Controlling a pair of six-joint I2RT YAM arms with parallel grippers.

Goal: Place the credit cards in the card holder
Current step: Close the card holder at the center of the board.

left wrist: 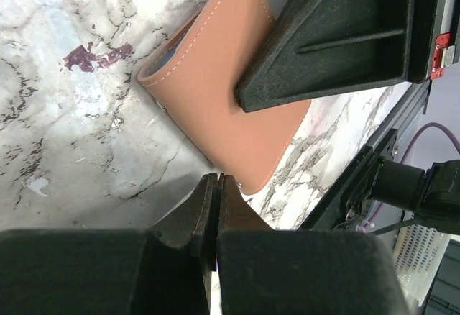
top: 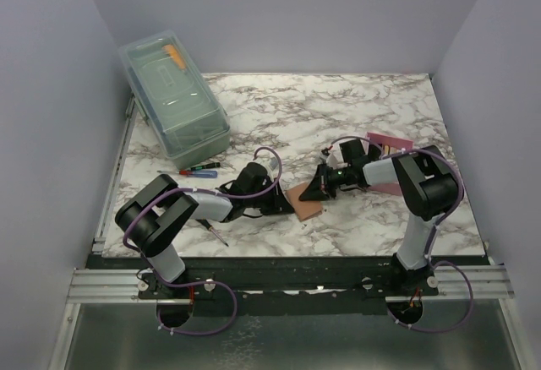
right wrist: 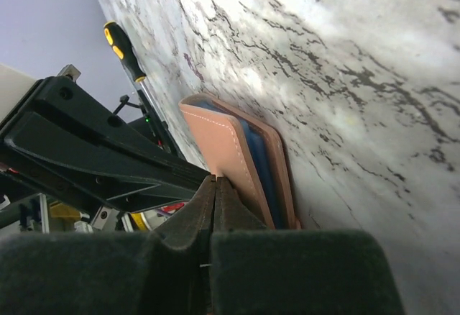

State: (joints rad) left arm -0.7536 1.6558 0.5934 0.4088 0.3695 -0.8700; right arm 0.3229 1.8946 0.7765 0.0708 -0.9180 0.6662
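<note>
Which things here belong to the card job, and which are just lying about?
Job: card holder, left gripper and right gripper, both shut, left at its edge, right on top of it; no loose credit cards visible.
Lying about: lidded plastic box, screwdriver, two slim hand tools, pink tray.

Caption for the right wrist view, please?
Shut right gripper on top of the tan card holder, blue showing inside, on marble table.

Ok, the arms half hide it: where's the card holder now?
Top view: the card holder lies on the table near its front edge, about centre, between the left gripper and the right gripper.
</note>
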